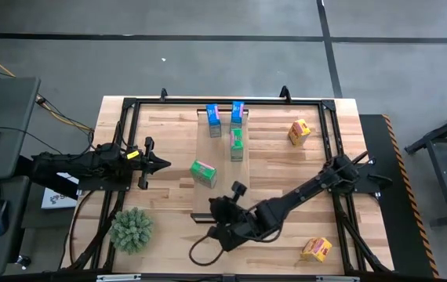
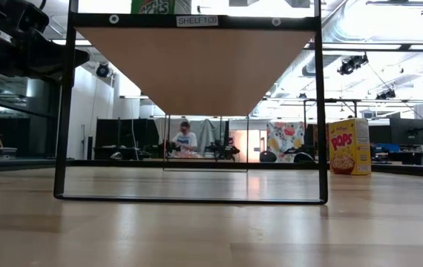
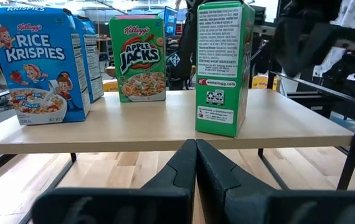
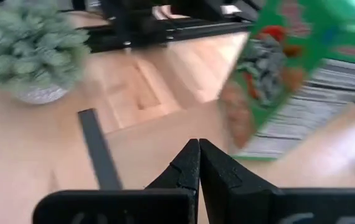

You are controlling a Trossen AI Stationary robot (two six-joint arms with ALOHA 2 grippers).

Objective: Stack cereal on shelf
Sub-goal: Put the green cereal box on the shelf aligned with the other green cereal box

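The shelf [image 1: 222,160] is a pale board raised on a black frame in the middle of the table. On it stand two blue cereal boxes [image 1: 213,119] [image 1: 237,112] at the far end, a green one [image 1: 237,144] mid-board, and another green one [image 1: 203,172] turned askew nearer the front. Two yellow boxes stand on the table, one at far right [image 1: 299,131] and one at near right [image 1: 316,249]. My right gripper [image 1: 212,210] is shut and empty, over the shelf's near end, with the askew green box [image 4: 277,68] ahead of it. My left gripper [image 3: 196,149] waits shut at the left.
A spiky green plant [image 1: 132,229] in a pot stands at the table's near left corner. The black frame's posts [image 2: 320,111] and rails ring the shelf. In the low view the yellow box [image 2: 349,146] stands upright on the tabletop. A person is in the room beyond.
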